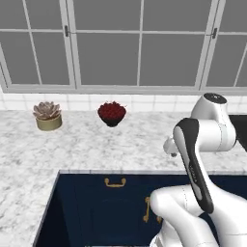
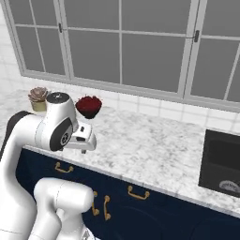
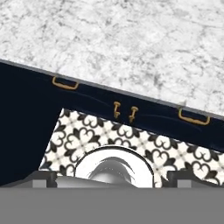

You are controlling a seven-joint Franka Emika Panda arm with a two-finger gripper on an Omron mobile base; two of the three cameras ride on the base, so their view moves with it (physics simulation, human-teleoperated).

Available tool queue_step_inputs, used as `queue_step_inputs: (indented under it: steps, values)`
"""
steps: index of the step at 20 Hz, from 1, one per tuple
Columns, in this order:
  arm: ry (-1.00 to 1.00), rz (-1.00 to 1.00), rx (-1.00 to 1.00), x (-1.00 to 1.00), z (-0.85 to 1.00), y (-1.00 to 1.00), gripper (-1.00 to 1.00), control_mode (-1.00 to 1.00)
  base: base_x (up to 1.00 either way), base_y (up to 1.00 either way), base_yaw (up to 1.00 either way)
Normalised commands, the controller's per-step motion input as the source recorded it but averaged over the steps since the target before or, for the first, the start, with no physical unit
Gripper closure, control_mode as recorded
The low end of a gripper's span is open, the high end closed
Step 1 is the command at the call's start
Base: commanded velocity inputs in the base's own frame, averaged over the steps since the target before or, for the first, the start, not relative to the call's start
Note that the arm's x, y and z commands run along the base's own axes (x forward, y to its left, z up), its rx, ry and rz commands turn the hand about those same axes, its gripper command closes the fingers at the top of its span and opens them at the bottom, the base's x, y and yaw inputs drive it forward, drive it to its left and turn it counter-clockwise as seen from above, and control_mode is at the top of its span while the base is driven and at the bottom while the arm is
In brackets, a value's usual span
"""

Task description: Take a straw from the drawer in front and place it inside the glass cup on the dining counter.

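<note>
the gripper (image 3: 111,179) has its jaws spread about as wide as they go, with nothing between them. it hangs out in front of the counter (image 3: 131,39), off its front edge and over the patterned floor (image 3: 87,131), looking down along the navy cabinet face.

just under the counter's front edge sit two shut fronts with brass bar handles – the left drawer (image 3: 65,89) and the right drawer (image 3: 192,122). each bar lies level, its long axis running along the counter edge. between them two doors (image 3: 124,118) meet, their handles upright and close together. in the left base view the left drawer (image 1: 116,190) is in the open to the left of the arm, with bare cabinet face around it; the arm's white links cover the face to the right of the door handles. in the right base view the right drawer (image 2: 138,199) is unobstructed.

where the straw lies i cannot tell – both drawers are shut.

the counter top is mostly bare near its front edge. toward the back edge, by the window, stand a berry bowl (image 1: 112,114) and, further left, a plant pot (image 1: 48,117), well apart from each other. a dark cooktop (image 2: 222,161) is set into the counter's right end.
</note>
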Motion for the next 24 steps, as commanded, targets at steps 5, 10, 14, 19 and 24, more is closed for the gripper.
queue_step_inputs:
  steps: [5,10,14,19,24]
  values:
    - [0.00,0.00,0.00,0.00,0.00,0.00,-1.00,1.00,-0.46,-0.51,0.42]
    - [0.00,0.00,0.00,0.00,0.00,0.00,-1.00,1.00,-0.51,-0.23,0.50]
    - [0.00,0.00,0.00,0.00,0.00,0.00,-1.00,1.00,-0.57,-0.36,0.50]
    - [0.00,0.00,0.00,0.00,0.00,0.00,-1.00,1.00,-0.49,-0.39,0.49]
    - [0.00,0.00,0.00,0.00,0.00,0.00,-1.00,1.00,-0.34,-0.21,0.52]
